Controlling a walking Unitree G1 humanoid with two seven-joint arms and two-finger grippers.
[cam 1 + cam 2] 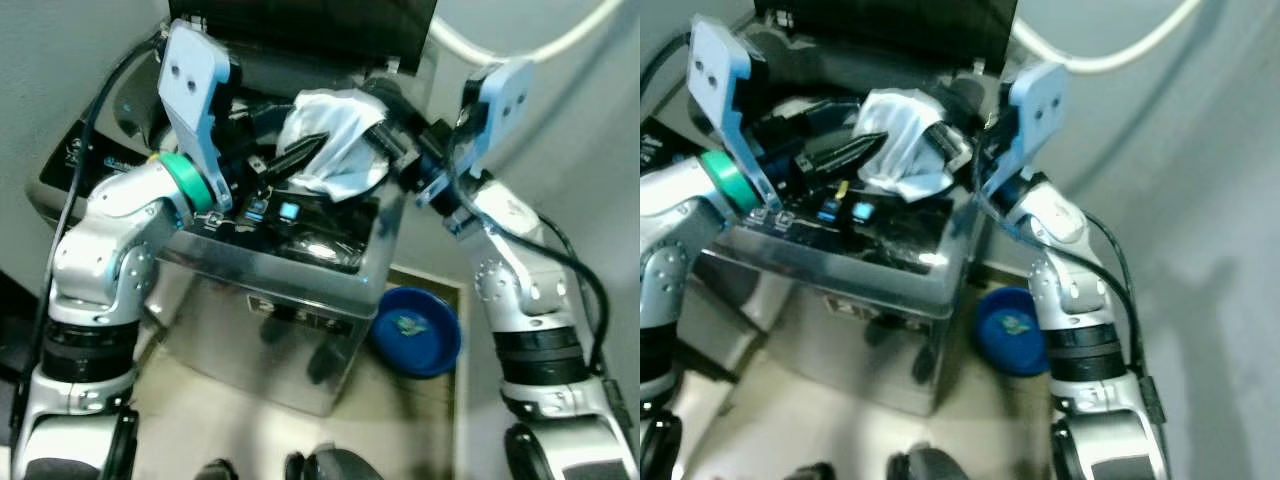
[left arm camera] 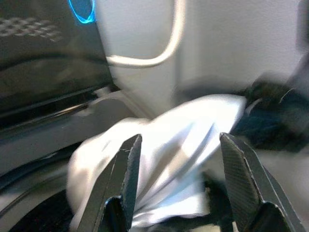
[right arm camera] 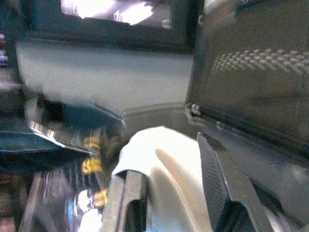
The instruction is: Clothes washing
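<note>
I am holding a white cloth over the open top of the washing machine, my right gripper clamping it from one side while my left gripper is hanging beside it, fingers apart, below the raised lid.

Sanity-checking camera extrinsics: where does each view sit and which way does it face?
Left eye: head, looking down at the open washer; both arms show.
Right eye: same head and scene, blue bowl included.
Left wrist: along the left gripper, fingers spread before the white cloth.
Right wrist: along the right gripper, fingers around the cloth, lid behind.
Shared: the cloth.
</note>
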